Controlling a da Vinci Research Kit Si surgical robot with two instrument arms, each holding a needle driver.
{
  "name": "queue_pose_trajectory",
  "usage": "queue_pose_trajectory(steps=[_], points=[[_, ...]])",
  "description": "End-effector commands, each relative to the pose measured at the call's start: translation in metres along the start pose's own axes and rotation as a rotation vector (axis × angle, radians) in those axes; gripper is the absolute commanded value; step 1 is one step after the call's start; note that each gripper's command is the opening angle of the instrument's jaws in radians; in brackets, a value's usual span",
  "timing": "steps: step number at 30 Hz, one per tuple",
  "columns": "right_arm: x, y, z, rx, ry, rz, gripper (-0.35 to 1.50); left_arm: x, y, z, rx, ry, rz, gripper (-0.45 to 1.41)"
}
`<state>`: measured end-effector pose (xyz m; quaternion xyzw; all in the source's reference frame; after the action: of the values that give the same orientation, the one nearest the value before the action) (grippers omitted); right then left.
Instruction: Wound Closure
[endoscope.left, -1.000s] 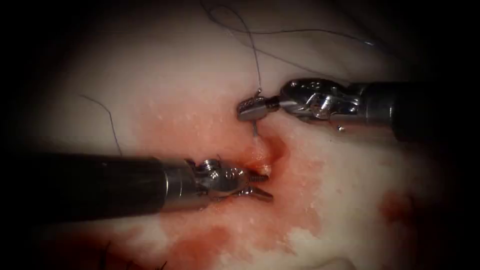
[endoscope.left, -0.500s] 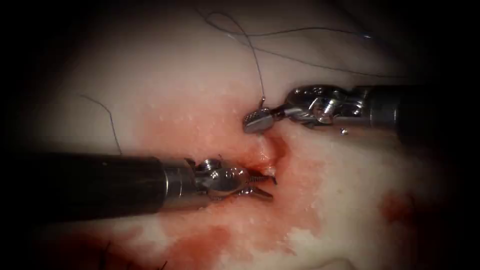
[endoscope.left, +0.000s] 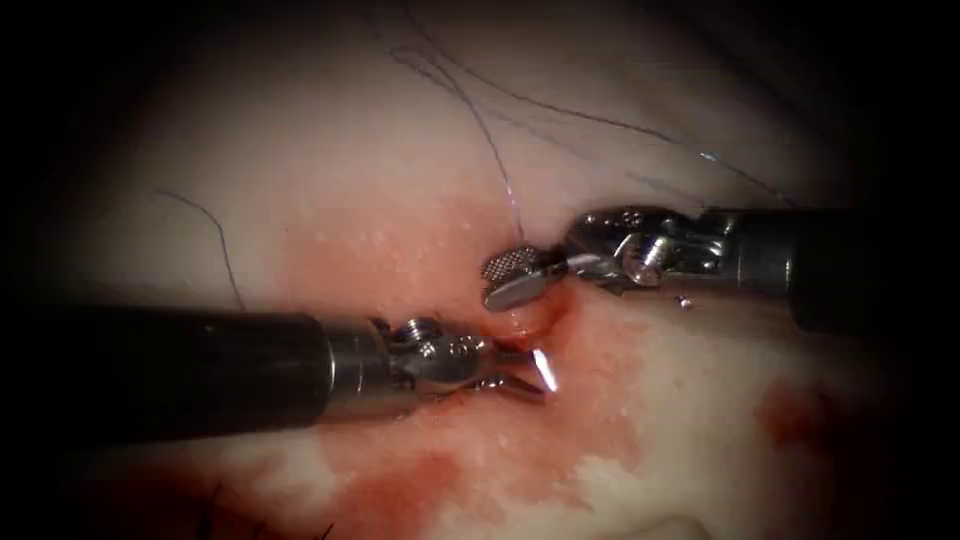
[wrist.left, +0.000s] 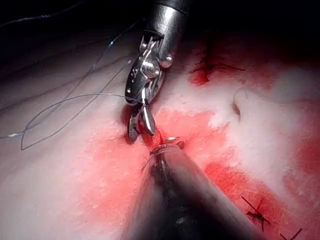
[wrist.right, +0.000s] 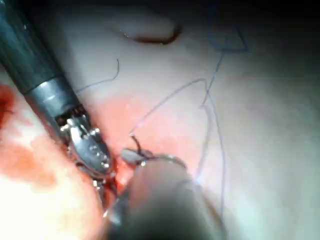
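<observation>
no legible text or markings

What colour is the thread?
Dark blue thread, clearest in the endoscope view.

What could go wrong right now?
The needle sits in the tissue, with a bright tip showing between the open, empty jaws of the left tool; it might slip out of reach. The loose thread could snag on the right tool, whose hold I cannot make out.
</observation>
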<state>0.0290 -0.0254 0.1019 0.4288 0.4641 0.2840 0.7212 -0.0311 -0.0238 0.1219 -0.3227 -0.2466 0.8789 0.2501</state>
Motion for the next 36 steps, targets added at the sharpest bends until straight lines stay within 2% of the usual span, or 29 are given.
queue_pose_trajectory(steps=[1, 5, 14, 18, 20, 22, 23, 24, 32, 36], points=[[0.0008, 0.001, 0.0008, -0.051, 0.033, -0.04, 1.01, 0.0, -0.0001, 0.0008, -0.001, 0.0, 0.0, 0.36], [0.0019, 0.0014, 0.0007, -0.093, 0.059, -0.087, 1.14, 0.0, -0.0001, 0.0008, 0.0, -0.003, 0.001, 0.36], [0.0032, 0.0016, 0.0001, -0.143, 0.089, -0.108, 1.14, 0.0, -0.0001, 0.0008, 0.0, -0.003, 0.001, 0.36], [0.0037, 0.002, -0.0005, -0.149, 0.094, -0.109, 1.08, 0.0, -0.0001, 0.0008, 0.0, -0.003, 0.001, 0.36], [0.0039, 0.0022, -0.0008, -0.154, 0.097, -0.11, 0.96, 0.0, 0.0, 0.0008, 0.0, -0.003, 0.001, 0.36], [0.004, 0.0022, -0.0011, -0.16, 0.101, -0.106, 0.57, 0.0, 0.0, 0.0008, 0.0, -0.003, 0.0, 0.36], [0.004, 0.0022, -0.0013, -0.164, 0.103, -0.11, 0.27, 0.0, 0.0, 0.0008, 0.0, -0.003, 0.0, 0.36], [0.004, 0.0021, -0.0014, -0.161, 0.102, -0.11, -0.32, 0.0, 0.0, 0.0008, 0.0, -0.003, 0.0, 0.36], [0.0032, 0.0025, -0.0011, -0.084, 0.056, -0.11, -0.35, 0.0, 0.0, 0.0008, 0.001, -0.003, 0.0, 0.36], [0.0025, 0.0028, -0.0007, -0.089, -0.023, -0.033, -0.35, 0.0, 0.0, 0.0008, 0.001, -0.003, 0.0, 0.36]])
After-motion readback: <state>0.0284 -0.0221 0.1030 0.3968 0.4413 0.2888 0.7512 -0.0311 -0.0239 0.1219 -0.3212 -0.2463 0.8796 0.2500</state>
